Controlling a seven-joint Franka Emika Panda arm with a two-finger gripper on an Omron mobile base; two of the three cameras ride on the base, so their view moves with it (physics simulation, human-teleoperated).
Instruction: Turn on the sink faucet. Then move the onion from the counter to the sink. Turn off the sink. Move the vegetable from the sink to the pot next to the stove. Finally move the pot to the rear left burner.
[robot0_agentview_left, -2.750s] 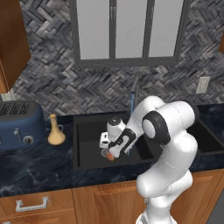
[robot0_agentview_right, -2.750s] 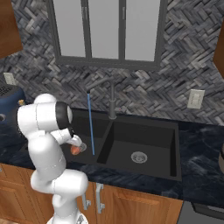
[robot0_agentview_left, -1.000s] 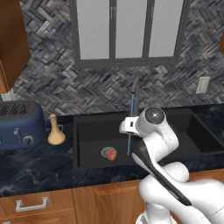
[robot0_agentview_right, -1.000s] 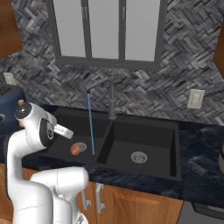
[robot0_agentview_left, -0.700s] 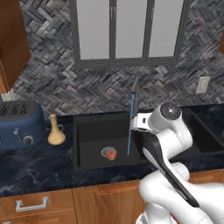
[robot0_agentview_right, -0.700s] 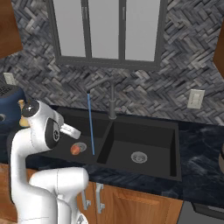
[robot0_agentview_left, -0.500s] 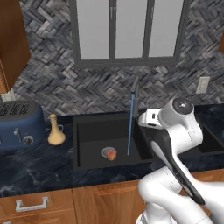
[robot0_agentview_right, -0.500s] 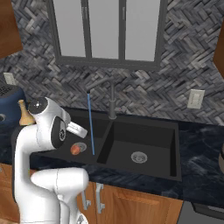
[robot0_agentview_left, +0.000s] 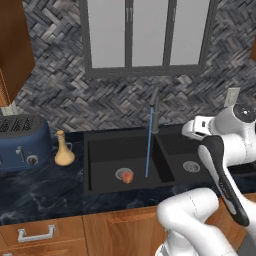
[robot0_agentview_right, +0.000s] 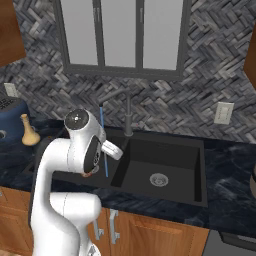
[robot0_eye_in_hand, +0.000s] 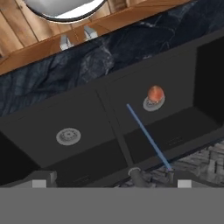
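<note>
Gripper (robot0_agentview_left: 190, 129) raised over the sink (robot0_agentview_left: 100, 150), jaws apart, nothing held. Onion (robot0_agentview_left: 127, 176), small orange-red ball with a paler patch, sits on the left basin's drain. Thin blue stream runs from the faucet (robot0_agentview_left: 155, 111) into that basin. Dark marbled counter (robot0_agentview_left: 45, 185), herringbone stone backsplash (robot0_agentview_left: 60, 95), window (robot0_agentview_left: 145, 35) above.

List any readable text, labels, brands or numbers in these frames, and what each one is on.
None: no legible text, brand, number or sign anywhere.
Toaster: round knob and slider on its front, no readable markings.
Wall outlet: plain plate, no lettering.
Sink, sink faucet, counter, vase and onion: all unmarked.
</note>
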